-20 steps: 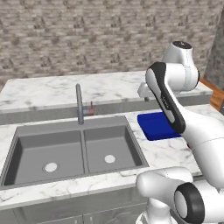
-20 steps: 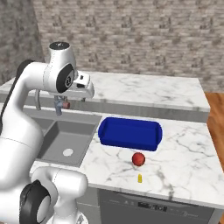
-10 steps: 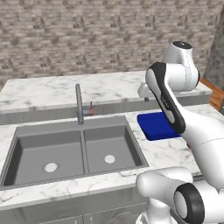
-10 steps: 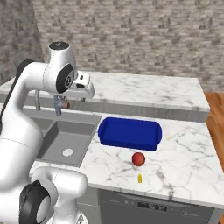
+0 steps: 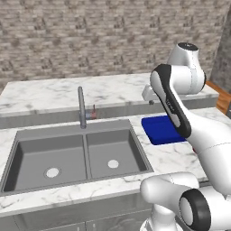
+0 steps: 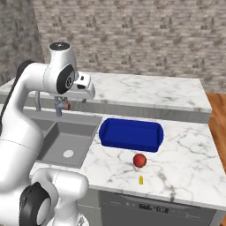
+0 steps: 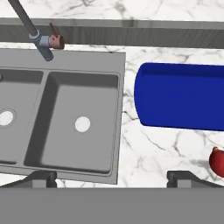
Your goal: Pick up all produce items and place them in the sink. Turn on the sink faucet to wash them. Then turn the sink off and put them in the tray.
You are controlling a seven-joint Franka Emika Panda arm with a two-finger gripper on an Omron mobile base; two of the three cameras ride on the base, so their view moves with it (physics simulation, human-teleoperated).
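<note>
Here the gripper (image 7: 112,177) hangs high over the marble counter (image 6: 185,154) with its jaws spread wide and nothing between them; in the hand view the two dark fingertips (image 7: 41,178) stand far apart at the bottom edge. Below it and to one side lies the grey double-basin sink (image 7: 61,122), both bowls bare but for their round white drains. Beyond the sink from the gripper, at the back rim, rises the faucet (image 5: 81,108), its slim stem upright and a small lever with a reddish mark (image 7: 56,40) at its side. To the other side of the gripper, just beside the sink's edge, sits the blue tray (image 6: 130,134), with nothing in it. The red fruit (image 6: 139,160) rests on the counter in front of the tray, apart from its rim, nearer the counter's front edge; in the hand view it shows half cut off at the right border, well off the line between the fingertips. A small yellow object (image 6: 141,179) lies on the counter just past the fruit, toward the front edge
</note>
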